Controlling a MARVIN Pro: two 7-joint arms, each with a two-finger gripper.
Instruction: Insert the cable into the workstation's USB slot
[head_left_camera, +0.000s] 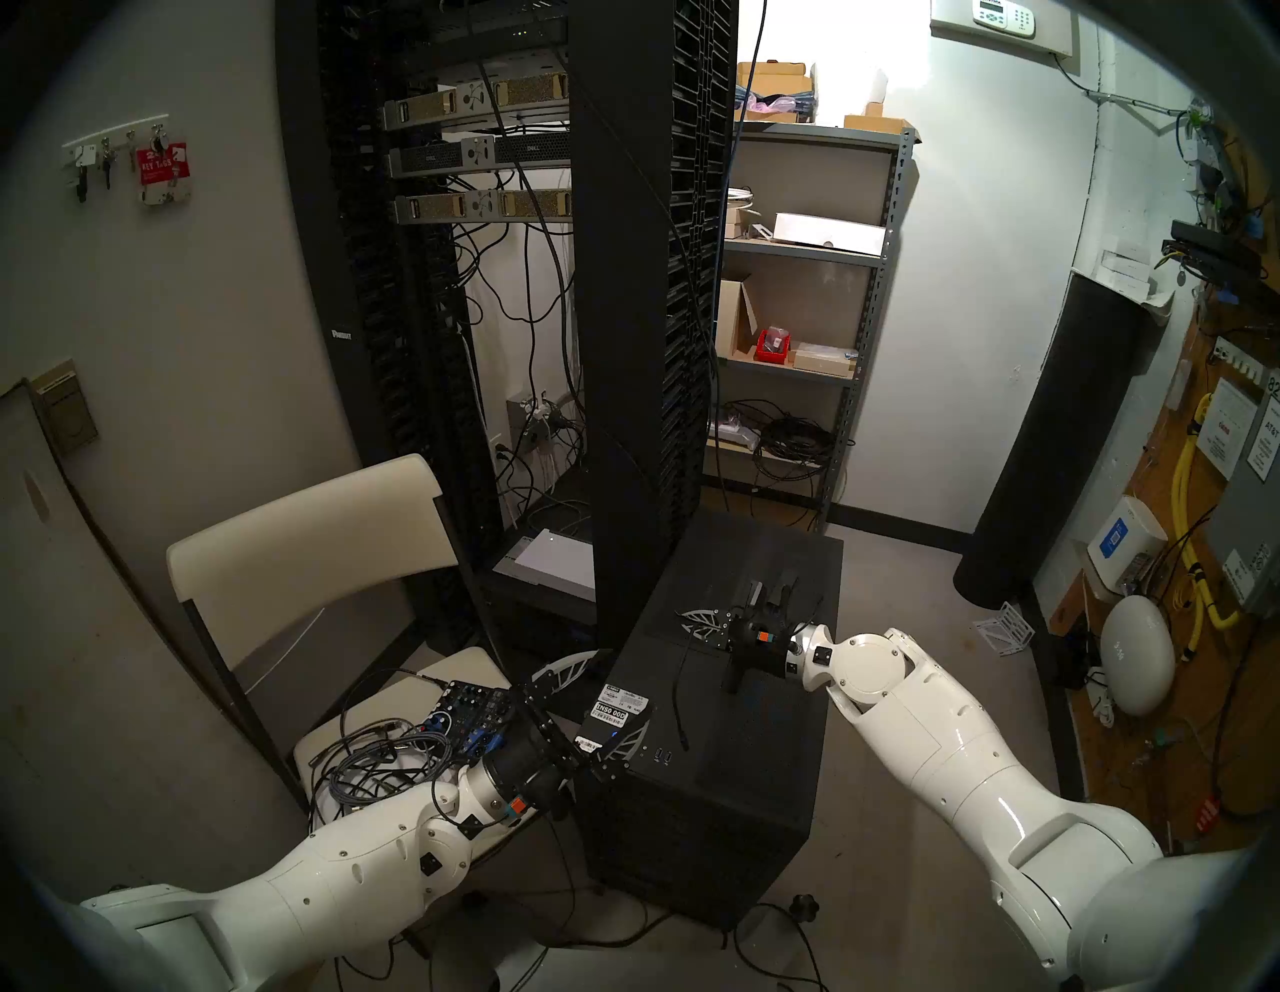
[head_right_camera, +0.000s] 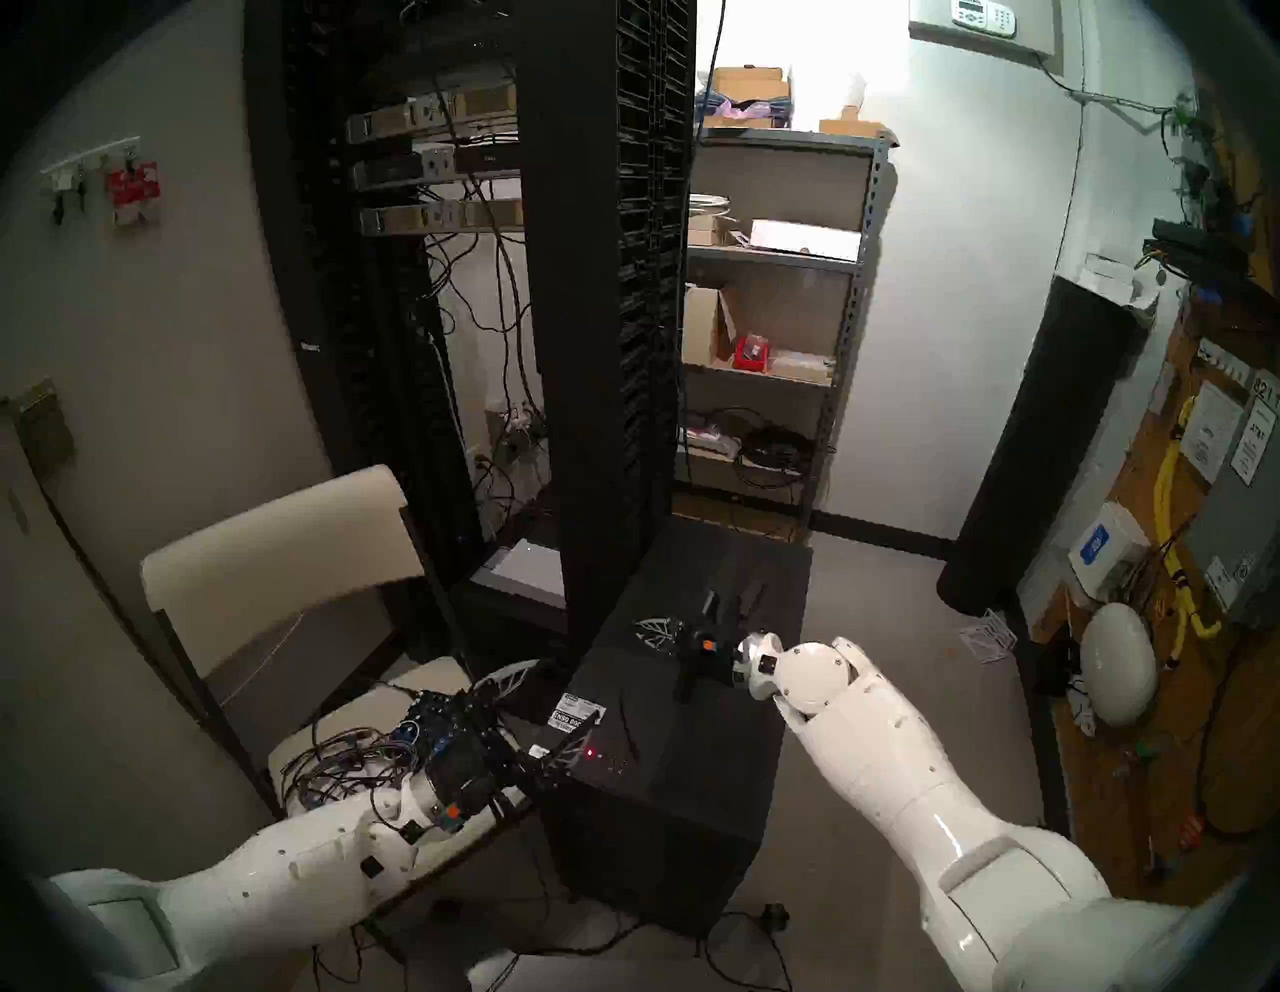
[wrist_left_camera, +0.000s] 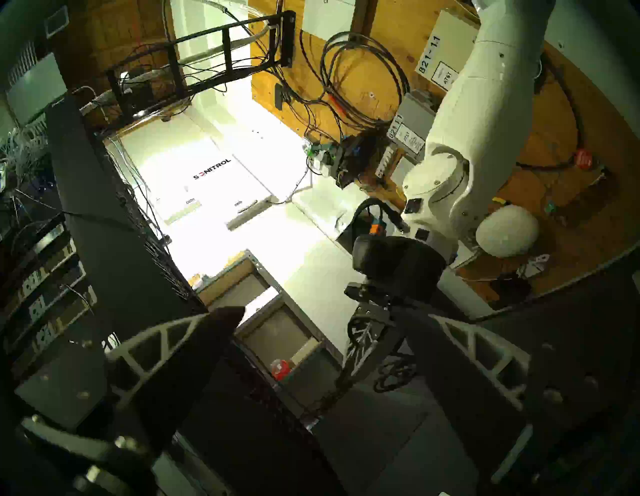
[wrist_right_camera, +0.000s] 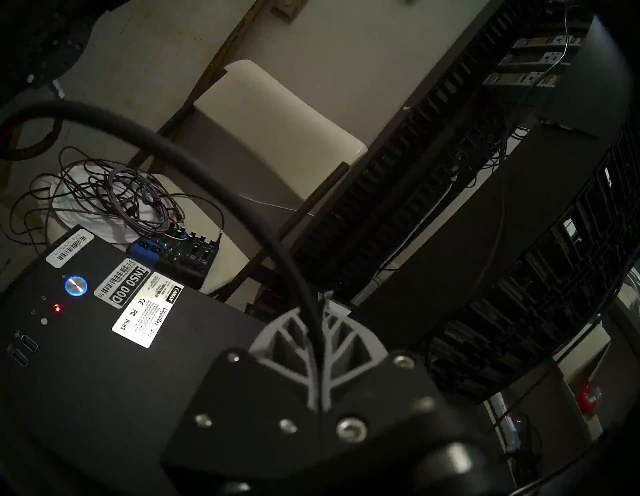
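The right claw (head_left_camera: 692, 618) is shut tight on the thin black cable (head_left_camera: 680, 700) above the big black workstation (head_left_camera: 727, 776). The cable hangs down from it over the box top, its plug end near the front slots. The left claw (head_left_camera: 599, 706) is wide open and holds nothing, by the box's front left corner

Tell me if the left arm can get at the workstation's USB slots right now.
Likely yes: the open left end effector hangs just beside the USB slots on top of the workstation, nothing between; only the cable dangles nearby.
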